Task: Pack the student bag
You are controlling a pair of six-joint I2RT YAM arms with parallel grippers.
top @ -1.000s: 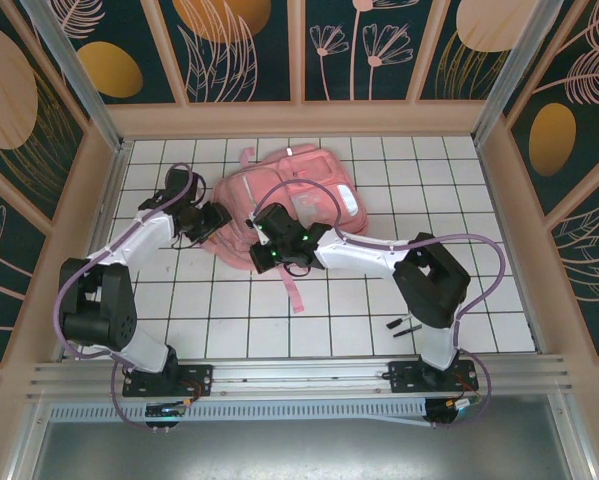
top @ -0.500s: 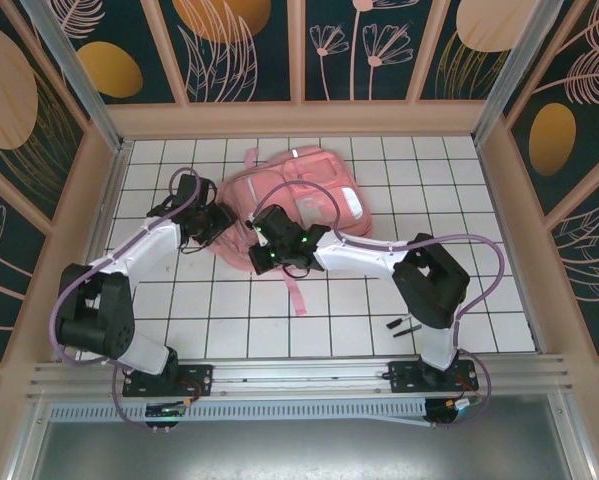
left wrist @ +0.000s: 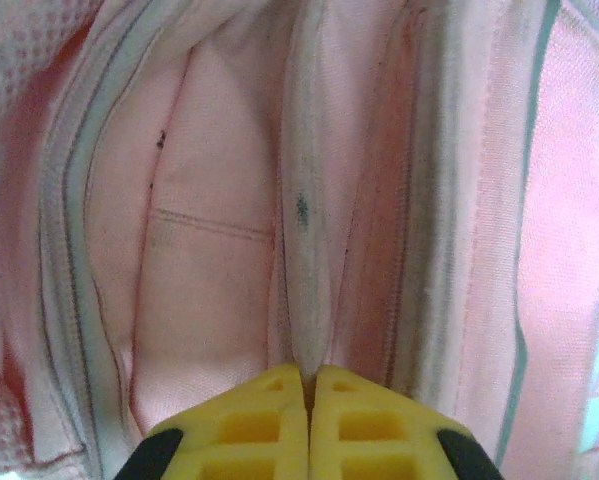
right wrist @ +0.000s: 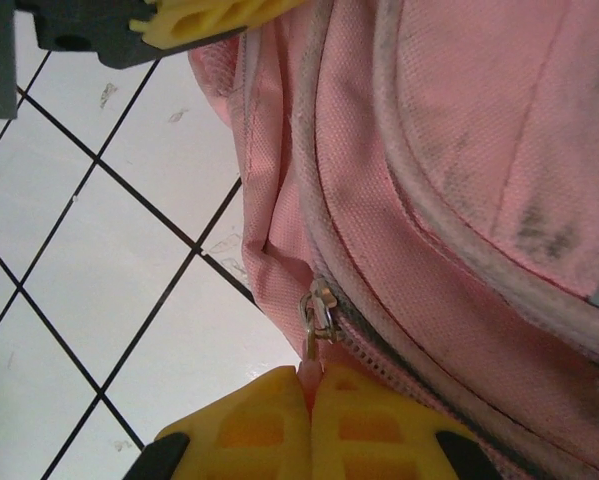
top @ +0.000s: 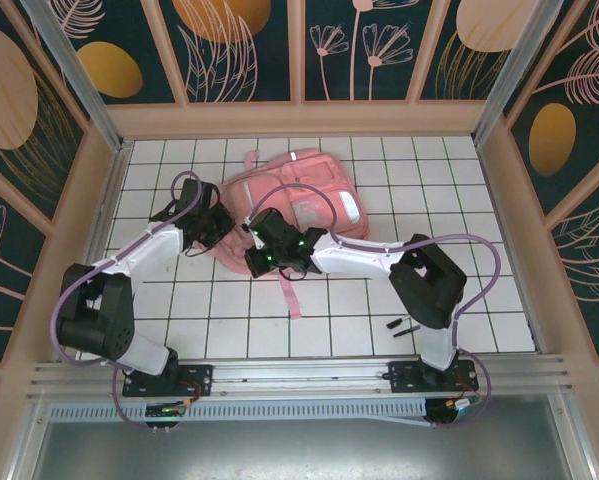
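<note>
Our left gripper (left wrist: 307, 375) has slid in to the left edge of the student bag (top: 299, 195) and clamped together on a fold of its pink fabric. Our right gripper (right wrist: 312, 372), at the bag's near left corner, pinches the zip pull (right wrist: 319, 310). The bag lies flat on the tiled table (top: 459, 200).

The student bag (right wrist: 459, 150) is matt woven cloth (grey scuffs), its zip pull (right wrist: 319, 312) shiny metal.
</note>
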